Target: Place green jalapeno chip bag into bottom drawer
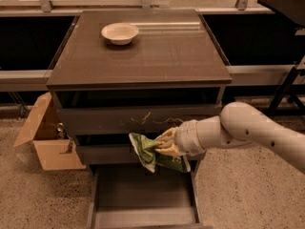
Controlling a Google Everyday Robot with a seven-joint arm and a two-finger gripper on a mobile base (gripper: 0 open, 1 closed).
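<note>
The green jalapeno chip bag (pixel 151 152) hangs from my gripper (pixel 164 146), which is shut on its right side. The arm comes in from the right. The bag is in front of the middle drawer front, above the back of the open bottom drawer (pixel 143 194). The drawer is pulled out toward the camera, with a smooth grey floor and low side walls. The bag is in the air and does not touch the drawer floor.
A white bowl (pixel 120 33) sits at the back of the cabinet top (pixel 157 56). The upper drawer front with white scratch marks (pixel 143 118) is closed. An open cardboard box (pixel 47 142) stands on the floor to the left. A dark table leg (pixel 286 89) is at the right.
</note>
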